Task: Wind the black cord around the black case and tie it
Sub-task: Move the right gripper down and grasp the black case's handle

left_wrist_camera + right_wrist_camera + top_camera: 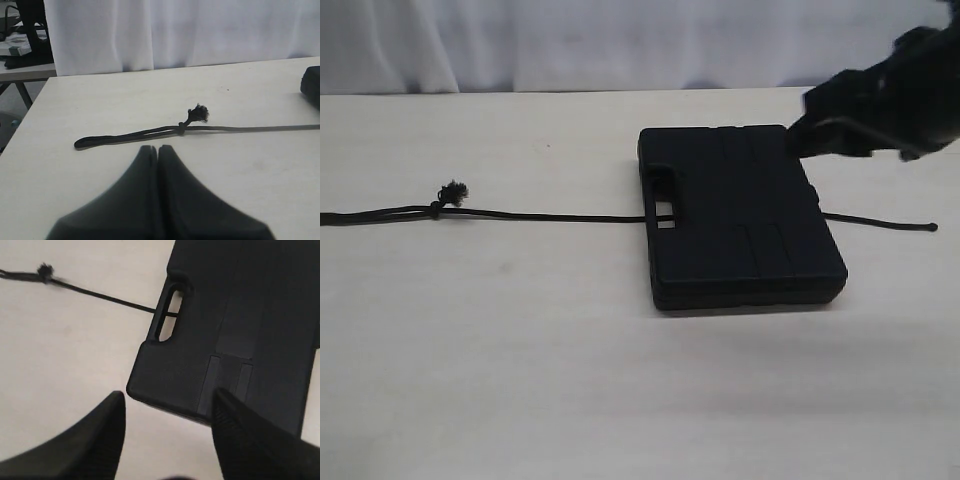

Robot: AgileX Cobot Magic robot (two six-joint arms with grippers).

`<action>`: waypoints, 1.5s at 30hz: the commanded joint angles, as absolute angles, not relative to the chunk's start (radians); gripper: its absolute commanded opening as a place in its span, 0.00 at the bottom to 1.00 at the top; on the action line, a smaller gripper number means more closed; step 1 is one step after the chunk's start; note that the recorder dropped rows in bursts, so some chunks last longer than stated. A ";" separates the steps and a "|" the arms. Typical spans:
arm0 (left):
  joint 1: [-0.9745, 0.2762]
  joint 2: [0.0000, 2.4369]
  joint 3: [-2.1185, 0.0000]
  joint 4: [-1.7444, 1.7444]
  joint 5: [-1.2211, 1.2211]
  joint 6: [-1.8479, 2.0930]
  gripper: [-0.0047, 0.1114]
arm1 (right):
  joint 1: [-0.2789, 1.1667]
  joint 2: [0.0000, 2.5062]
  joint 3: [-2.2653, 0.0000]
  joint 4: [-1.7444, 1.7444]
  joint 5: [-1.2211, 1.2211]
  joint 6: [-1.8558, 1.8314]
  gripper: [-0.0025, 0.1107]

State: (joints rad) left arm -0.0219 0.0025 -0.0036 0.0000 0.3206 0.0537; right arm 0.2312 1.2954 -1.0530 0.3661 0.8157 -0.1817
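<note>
The black case (740, 215) lies flat on the table right of the middle, with its handle slot (665, 205) facing left. The black cord (550, 215) runs from the left edge past a frayed knot (448, 195), goes under the case at the slot and comes out on the right, ending in a knobbed tip (932, 228). My right gripper (169, 394) is open and empty, hovering over a corner of the case (235, 325). My left gripper (158, 147) is shut on nothing, held well above the table.
The pale table (520, 350) is backed by a white curtain (570, 40). In the left wrist view the table's edge (30, 115) drops off beside the cord's looped end (100, 141), and another table with clutter (25, 50) stands beyond it.
</note>
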 commanded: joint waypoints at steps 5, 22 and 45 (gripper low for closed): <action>-0.025 0.000 0.000 0.000 0.307 0.053 0.04 | 0.437 1.676 -1.287 0.111 0.726 0.171 0.46; -0.025 0.000 0.000 0.000 0.307 0.053 0.04 | 0.537 2.190 -1.742 -0.097 0.855 0.382 0.45; -0.025 0.000 0.000 0.000 0.307 0.053 0.04 | 0.537 2.289 -1.749 -0.120 0.841 0.404 0.31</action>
State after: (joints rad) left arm -0.0219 0.0025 -0.0036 0.0000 0.3206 0.0537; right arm 0.5392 2.2880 -1.7444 -0.1096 0.8407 0.4021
